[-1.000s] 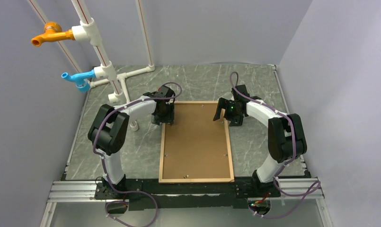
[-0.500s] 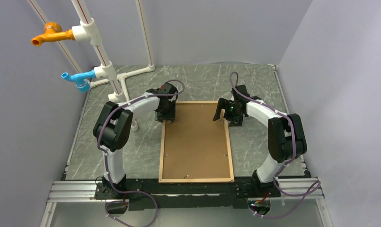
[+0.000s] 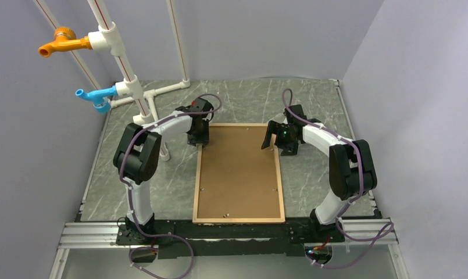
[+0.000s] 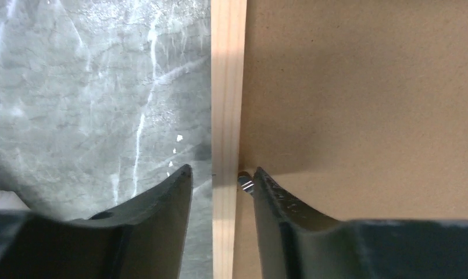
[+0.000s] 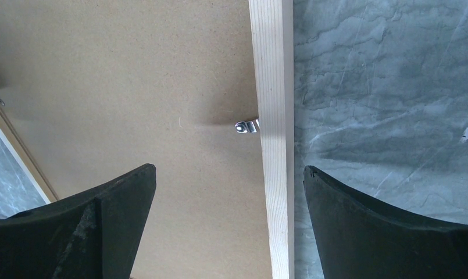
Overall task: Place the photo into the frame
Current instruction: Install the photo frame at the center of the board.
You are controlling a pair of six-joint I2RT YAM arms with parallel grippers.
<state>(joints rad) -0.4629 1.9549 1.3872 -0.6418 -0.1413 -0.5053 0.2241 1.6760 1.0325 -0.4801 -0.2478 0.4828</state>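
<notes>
Plainly, the frame (image 3: 238, 220) lies back up on the tabletop (image 3: 313, 104), its long axis running from the arms' bases toward the far wall, with the brown board (image 3: 238, 174) seated inside it. No photo shows in any view, and whether it sits under the board cannot be told.

The left arm (image 3: 167, 123) reaches to the frame's far left corner. There the left jaws straddle the left rail, half parted and grasping nothing. The outer finger (image 4: 161, 200) stands just clear of the wood, and the inner finger (image 4: 278, 200) is over the board with its tip at the small metal left clip (image 4: 243, 182). The rail runs lengthwise through the gap, nearer the inner finger.

The right arm (image 3: 318, 136) mirrors this at the far right. The right jaws are released wide, with the right rail and the right clip (image 5: 247, 126) between them, touching neither.

I judge that the coming move turns on the left clip. It lies right at the inner fingertip, so the left arm is placed to work it.
</notes>
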